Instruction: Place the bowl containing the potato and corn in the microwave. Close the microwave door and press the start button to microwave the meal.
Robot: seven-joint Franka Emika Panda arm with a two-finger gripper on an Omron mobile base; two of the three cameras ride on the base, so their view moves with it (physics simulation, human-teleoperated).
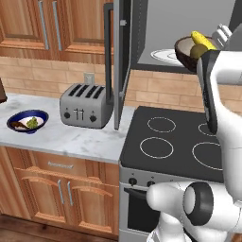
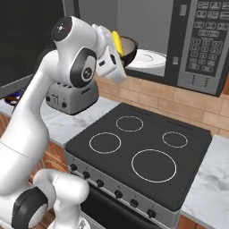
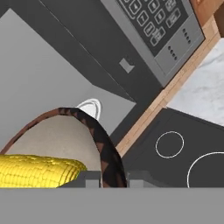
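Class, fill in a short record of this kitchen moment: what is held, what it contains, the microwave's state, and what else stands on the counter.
held: the bowl, gripped at its rim by the tool
contents: the corn and the potato
position: raised at the microwave opening, above the stove
microwave door: open
turntable: bare
counter: toaster, blue bowl
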